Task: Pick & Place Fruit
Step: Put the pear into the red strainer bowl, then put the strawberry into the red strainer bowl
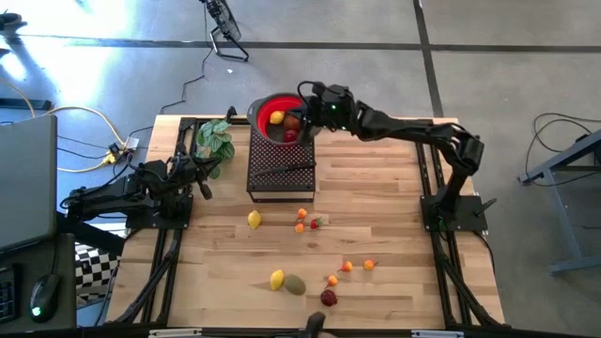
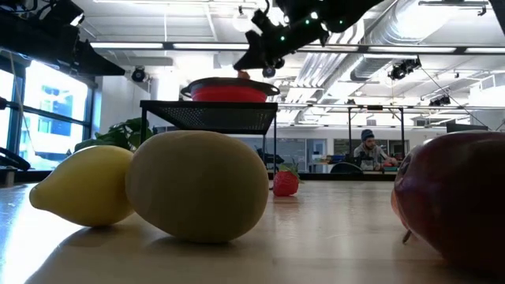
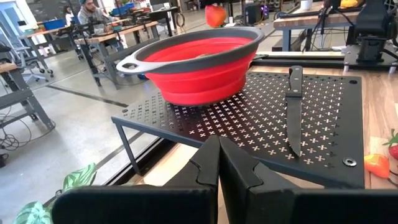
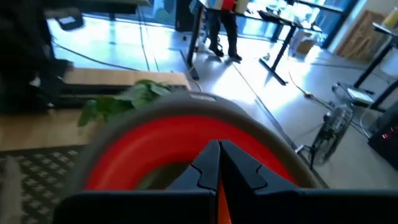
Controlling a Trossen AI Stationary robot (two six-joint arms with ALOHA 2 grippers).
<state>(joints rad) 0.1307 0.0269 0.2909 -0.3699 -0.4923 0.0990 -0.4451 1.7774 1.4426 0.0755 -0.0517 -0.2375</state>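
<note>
The pale wooden desk (image 1: 376, 207) fills the middle of the high view. At its upper centre stands a black perforated metal rack (image 1: 282, 169) carrying a red collapsible bowl with a grey rim (image 1: 266, 106); some fruit lies inside. The right gripper (image 1: 305, 94) hangs over the bowl, fingers closed, an orange sliver between them. The left gripper (image 1: 208, 167) waits closed, centre-left. More small toy fruit (image 1: 254, 220) is scattered lower centre.

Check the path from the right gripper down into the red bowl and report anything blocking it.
Nothing visible blocks it. The right gripper hangs shut directly above the red bowl, which sits open-topped on the black rack. Only fruit already lies inside. The knife lies on the rack beside the bowl, clear of the drop.
</note>
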